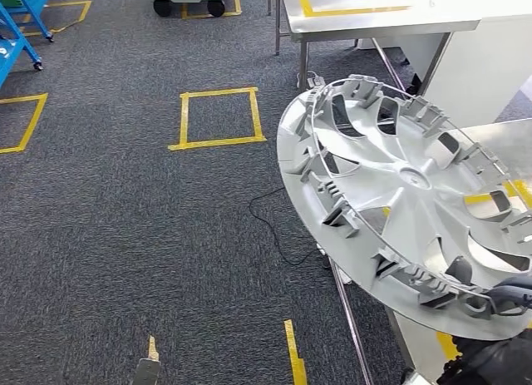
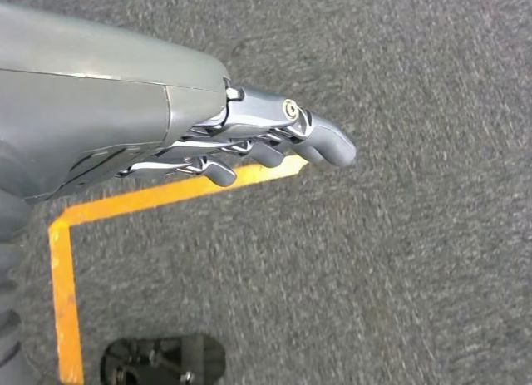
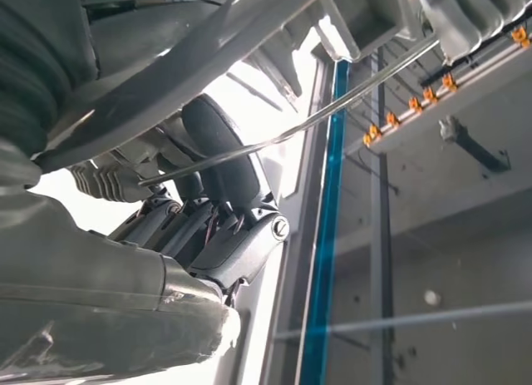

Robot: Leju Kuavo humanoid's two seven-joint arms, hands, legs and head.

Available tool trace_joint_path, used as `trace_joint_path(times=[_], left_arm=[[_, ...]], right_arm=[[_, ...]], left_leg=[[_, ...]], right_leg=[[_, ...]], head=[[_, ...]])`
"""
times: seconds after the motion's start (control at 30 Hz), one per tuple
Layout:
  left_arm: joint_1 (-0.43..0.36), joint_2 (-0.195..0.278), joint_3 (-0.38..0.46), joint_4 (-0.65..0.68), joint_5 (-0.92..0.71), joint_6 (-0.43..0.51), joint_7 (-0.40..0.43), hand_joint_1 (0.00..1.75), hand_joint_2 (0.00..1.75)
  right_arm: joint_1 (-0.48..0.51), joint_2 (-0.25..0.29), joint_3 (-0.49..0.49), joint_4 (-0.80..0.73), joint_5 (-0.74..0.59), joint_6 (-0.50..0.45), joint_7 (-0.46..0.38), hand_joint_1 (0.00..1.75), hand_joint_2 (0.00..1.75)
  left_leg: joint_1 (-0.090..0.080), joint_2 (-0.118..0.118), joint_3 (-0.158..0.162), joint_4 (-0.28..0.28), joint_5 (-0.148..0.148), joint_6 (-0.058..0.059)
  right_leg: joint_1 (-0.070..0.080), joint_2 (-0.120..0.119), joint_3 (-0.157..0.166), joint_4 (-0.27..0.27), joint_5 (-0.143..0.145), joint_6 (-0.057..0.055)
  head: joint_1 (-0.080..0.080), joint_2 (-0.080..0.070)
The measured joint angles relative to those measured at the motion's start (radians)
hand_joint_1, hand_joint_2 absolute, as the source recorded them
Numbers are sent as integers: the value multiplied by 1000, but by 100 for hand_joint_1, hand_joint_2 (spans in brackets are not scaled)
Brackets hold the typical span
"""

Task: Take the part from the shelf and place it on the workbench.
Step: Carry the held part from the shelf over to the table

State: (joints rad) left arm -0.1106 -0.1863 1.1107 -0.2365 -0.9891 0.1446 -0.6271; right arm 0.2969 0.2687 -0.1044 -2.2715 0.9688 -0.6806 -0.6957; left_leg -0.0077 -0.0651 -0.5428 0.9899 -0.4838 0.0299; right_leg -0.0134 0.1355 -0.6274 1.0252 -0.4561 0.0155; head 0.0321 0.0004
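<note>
My left hand (image 2: pixel 269 140) hangs low at 7 o'clock, fingers straight, apart and holding nothing, over grey carpet (image 1: pixel 125 235) with yellow tape. My right hand (image 3: pixel 219 210) grips the wheel cover (image 1: pixel 401 194) by its near rim at 4 o'clock, tilted. Beyond, at 1 o'clock, stands a workbench (image 1: pixel 389 15).

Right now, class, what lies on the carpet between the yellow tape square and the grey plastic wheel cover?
In the head view, a thin black cable crosses the grey carpet there.

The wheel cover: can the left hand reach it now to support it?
Probably not right away. The left hand hangs empty over the carpet, apart from the wheel cover, which the right hand holds; nothing blocks the way.
</note>
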Motion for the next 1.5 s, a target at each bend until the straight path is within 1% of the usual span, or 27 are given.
trace_joint_path(times=[0.07,0.13,0.2,0.23,0.27,0.33,0.4,0.5,0.57,0.63,0.67,0.7,0.73,0.77,0.8,0.87,0.93,1.0,1.03,1.1,1.17,1.23,1.27,1.3,1.37,1.43,1.5], left_arm=[[0,-3,0,0,-2,0,0,0,175],[3,-4,0,0,-5,0,1,0,175],[6,-4,0,0,-7,0,2,0,175],[6,-4,0,0,-7,0,3,0,175],[6,-4,0,0,-7,0,3,0,175],[6,-5,0,0,-7,0,4,0,175],[5,-5,0,0,-6,-1,5,0,175],[2,-3,0,0,4,-6,2,0,175],[1,0,0,0,12,-10,0,0,175],[4,3,1,0,16,-13,0,0,175],[7,4,3,0,16,-14,0,0,175],[10,5,5,0,17,-16,0,0,175],[11,6,7,0,17,-17,0,0,175],[12,7,9,0,17,-17,0,0,175],[12,7,12,0,17,-17,0,0,175],[12,11,18,0,17,-17,0,0,175],[12,14,22,0,18,-16,0,0,175],[11,12,23,0,19,-16,0,0,175],[10,12,23,0,19,-16,0,0,175],[9,10,24,0,22,-16,0,0,175],[10,10,24,0,25,-18,0,0,175],[12,10,25,0,25,-20,0,0,175],[12,10,26,0,25,-21,0,0,175],[11,10,26,0,25,-23,0,0,175],[10,9,26,0,24,-27,0,0,175],[10,9,26,0,24,-30,0,0,175],[9,8,27,0,24,-33,0,0,175]], right_arm=[[-2,1,-3,-14,5,0,0,175,175],[-7,0,-6,-24,18,0,-1,175,175],[-7,0,-10,-31,39,0,-1,175,175],[-6,0,-13,-34,51,0,-1,175,175],[-6,0,-16,-37,62,0,-1,175,175],[-6,1,-21,-42,81,0,0,175,175],[-6,1,-26,-46,105,0,0,175,175],[5,6,-49,-41,142,0,0,175,175],[14,10,-72,-33,150,0,0,175,175],[20,16,-91,-24,154,0,1,175,175],[22,20,-101,-19,157,0,1,175,175],[26,23,-111,-13,159,0,1,175,175],[30,27,-123,-7,162,0,1,175,175],[35,30,-136,0,163,0,1,175,175],[39,33,-148,7,163,0,1,175,175],[46,38,-170,19,162,0,1,175,175],[50,41,-188,29,162,0,1,175,175],[54,44,-209,38,162,0,1,175,175],[57,45,-221,43,161,0,1,175,175],[58,47,-242,53,159,0,4,175,175],[58,48,-257,65,160,0,12,175,175],[60,48,-271,78,169,0,25,175,175],[62,48,-278,86,178,0,35,175,175],[64,49,-284,93,191,0,49,175,175],[68,48,-291,110,226,0,95,175,175],[73,46,-293,133,258,0,159,175,175],[83,37,-295,159,279,0,215,175,175]], left_leg=[[3,30,7,-24,10,-2],[2,60,10,-30,13,-1],[0,91,10,-29,11,-2],[1,107,10,-29,10,-4],[1,119,11,-29,9,-6],[1,141,16,-27,4,-13],[-3,157,20,-22,-1,-23],[-2,171,23,-16,-7,-36],[3,136,10,20,-39,-46],[7,88,-41,137,-106,-52],[8,79,-75,209,-136,-52],[8,75,-101,263,-151,-51],[8,74,-113,282,-144,-48],[7,71,-106,262,-118,-43],[7,61,-84,207,-78,-37],[7,7,-28,76,-12,-23],[7,-30,-1,9,2,-14],[10,-12,4,-7,1,-12],[12,1,6,-15,4,-12],[16,31,10,-31,12,-8],[12,60,10,-33,13,-6],[11,90,9,-32,12,-6],[11,104,10,-32,11,-7],[12,116,11,-31,9,-9],[9,136,15,-27,3,-18],[3,153,17,-21,-2,-28],[1,169,19,-17,-5,-36]], right_leg=[[6,-48,-31,48,-34,6],[7,-106,-81,160,-97,11],[4,-126,-120,255,-132,19],[2,-132,-118,261,-127,23],[1,-139,-92,222,-103,26],[2,-173,-4,78,-49,28],[6,-195,53,-13,-27,16],[9,-175,58,-23,-26,-7],[6,-157,57,-25,-21,-20],[5,-136,55,-26,-18,-30],[6,-123,54,-26,-17,-33],[7,-109,53,-26,-16,-34],[9,-95,54,-25,-16,-35],[11,-82,55,-25,-16,-35],[12,-68,56,-24,-15,-35],[12,-43,54,-23,-14,-32],[8,-20,45,-21,-10,-23],[6,1,33,-22,-4,-11],[8,-6,26,-18,-8,-6],[12,-57,-7,41,-49,3],[10,-113,-63,165,-116,12],[5,-129,-99,253,-145,21],[3,-134,-91,245,-133,24],[0,-142,-62,199,-105,27],[0,-182,24,55,-52,28],[4,-207,71,-23,-36,17],[5,-192,71,-27,-36,1]], head=[[5,0],[10,0],[11,0],[11,0],[11,0],[11,0],[9,0],[7,0],[6,0],[3,0],[2,0],[2,0],[2,0],[2,0],[3,0],[3,0],[1,0],[-1,0],[0,0],[6,0],[13,0],[13,0],[13,0],[13,0],[14,0],[13,0],[10,0]])
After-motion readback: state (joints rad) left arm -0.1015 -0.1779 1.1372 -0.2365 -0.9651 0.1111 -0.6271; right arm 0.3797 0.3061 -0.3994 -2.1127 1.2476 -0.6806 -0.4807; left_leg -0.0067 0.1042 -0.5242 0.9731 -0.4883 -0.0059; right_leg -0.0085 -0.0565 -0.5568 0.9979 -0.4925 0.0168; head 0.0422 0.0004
